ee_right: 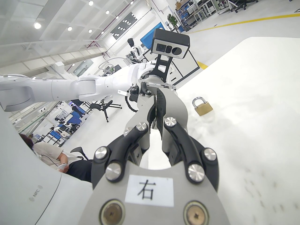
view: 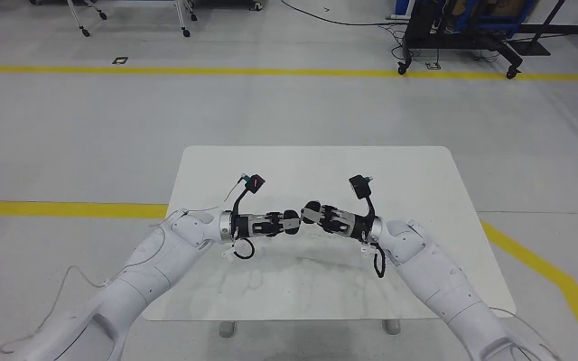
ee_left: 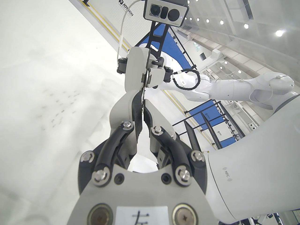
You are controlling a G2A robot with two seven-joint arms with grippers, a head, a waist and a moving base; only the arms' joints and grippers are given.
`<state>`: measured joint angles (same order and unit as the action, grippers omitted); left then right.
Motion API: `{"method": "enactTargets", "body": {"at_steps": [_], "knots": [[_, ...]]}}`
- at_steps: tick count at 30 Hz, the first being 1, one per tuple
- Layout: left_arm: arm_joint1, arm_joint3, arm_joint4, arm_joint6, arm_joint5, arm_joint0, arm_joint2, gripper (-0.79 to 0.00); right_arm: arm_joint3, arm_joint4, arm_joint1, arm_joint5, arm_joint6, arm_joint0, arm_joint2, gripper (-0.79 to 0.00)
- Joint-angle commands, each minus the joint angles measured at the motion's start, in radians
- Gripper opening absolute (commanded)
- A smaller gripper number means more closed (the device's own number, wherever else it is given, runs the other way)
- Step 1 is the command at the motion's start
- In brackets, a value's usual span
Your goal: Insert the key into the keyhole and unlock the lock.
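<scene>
Handover of key in midair, probably: left gripper and right gripper tip to tip, both pressed together on its thin metal, padlock lying apart on surface; next, firm single grip, then lowering toward keyhole.

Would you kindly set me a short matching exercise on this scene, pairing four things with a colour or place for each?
Things:
1. padlock
2. table
3. floor line
4. right gripper

Descriptions:
A. yellow
B. tip to tip with the left gripper
C. white
D. brass, lying on the table

Pairs: 1-D; 2-C; 3-A; 4-B
</scene>
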<state>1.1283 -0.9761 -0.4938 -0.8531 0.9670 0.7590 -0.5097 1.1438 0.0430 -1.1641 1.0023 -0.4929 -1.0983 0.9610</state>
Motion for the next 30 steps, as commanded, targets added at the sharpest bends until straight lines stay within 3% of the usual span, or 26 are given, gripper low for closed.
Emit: {"method": "enactTargets", "body": {"at_steps": [1,21,22,23,25,26,27,28,30], "knots": [[0.000,0.002,-0.002,0.002,0.002,-0.001,0.003,-0.785,0.001,0.002,0.000,0.001,0.003,-0.001,0.000,-0.785],[-0.011,0.015,-0.028,0.043,0.043,-0.001,0.007,-0.785,0.002,0.007,0.002,0.008,0.000,-0.003,-0.001,-0.785],[-0.012,0.015,-0.026,0.043,0.043,-0.002,0.008,-0.502,0.001,0.007,0.002,0.008,-0.002,-0.003,-0.002,-0.785],[-0.013,0.013,-0.021,0.045,0.045,-0.002,0.008,-0.283,0.001,0.004,0.002,0.008,-0.003,-0.002,-0.004,-0.785],[-0.014,0.008,-0.015,0.045,0.045,-0.002,0.007,-0.240,0.000,-0.005,0.001,0.010,-0.005,-0.002,-0.006,-0.785],[-0.014,0.006,-0.011,0.045,0.045,-0.001,0.006,-0.182,-0.001,-0.008,0.001,0.010,-0.006,-0.001,-0.007,-0.785],[-0.015,0.004,-0.008,0.045,0.045,0.000,0.005,-0.182,-0.001,-0.012,0.001,0.010,-0.009,0.000,-0.008,-0.785],[-0.015,0.003,-0.004,0.045,0.045,0.001,0.005,-0.077,-0.002,-0.014,0.001,0.010,-0.011,0.001,-0.009,-0.785],[-0.015,0.002,0.000,0.045,0.045,0.001,0.004,-0.123,-0.002,-0.019,0.001,0.010,-0.015,0.002,-0.013,-0.785]]}}
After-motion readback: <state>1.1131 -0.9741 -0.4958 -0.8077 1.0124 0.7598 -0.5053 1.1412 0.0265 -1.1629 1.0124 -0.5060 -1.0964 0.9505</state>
